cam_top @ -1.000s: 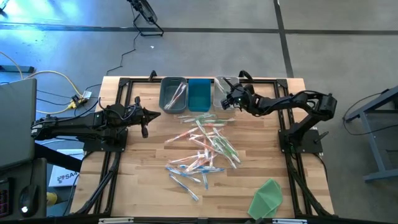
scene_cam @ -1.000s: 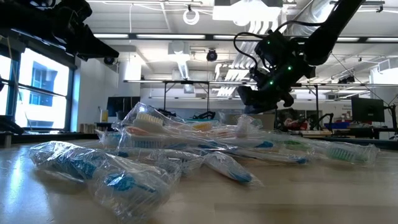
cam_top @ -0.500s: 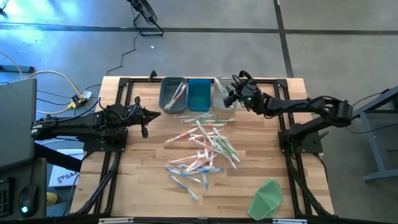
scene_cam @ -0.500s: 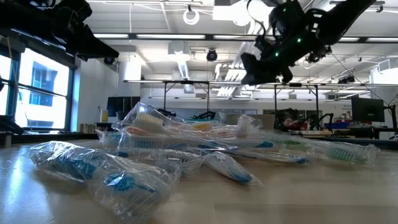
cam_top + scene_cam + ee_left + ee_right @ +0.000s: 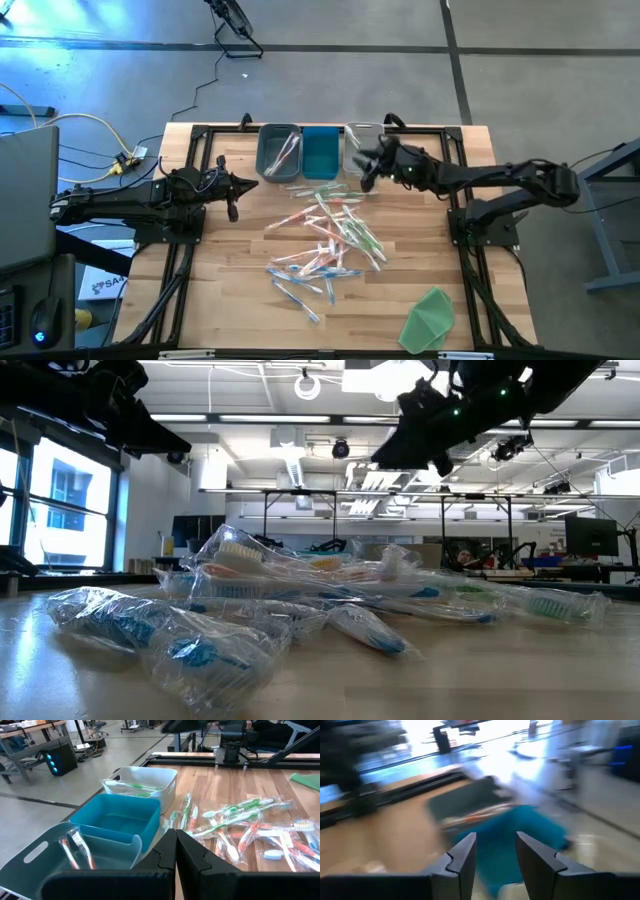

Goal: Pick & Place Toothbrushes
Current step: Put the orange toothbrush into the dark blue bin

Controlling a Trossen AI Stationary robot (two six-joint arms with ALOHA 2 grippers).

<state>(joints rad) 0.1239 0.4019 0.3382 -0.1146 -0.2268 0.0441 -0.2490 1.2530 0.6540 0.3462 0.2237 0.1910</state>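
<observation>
Plastic-wrapped pink, blue and green toothbrushes (image 5: 325, 240) lie heaped mid-frame on the wooden tabletop (image 5: 230, 300). The right gripper (image 5: 368, 168), fingers apart and empty, hangs beside the white bin (image 5: 145, 782) holding green brushes, seemingly between picks; next comes another grasp. The teal bin (image 5: 117, 822) is empty, the grey bin (image 5: 75, 851) holds pink ones. The left gripper (image 5: 236, 185) waits closed, left of centre.

floor (image 5: 330, 60): grey concrete with dark seams | window (image 5: 60, 500): at 9 o'clock in low view, daylight | ceiling lights (image 5: 250, 417): strip lights at 12 o'clock | desks (image 5: 560, 565): at 3 o'clock, monitors
</observation>
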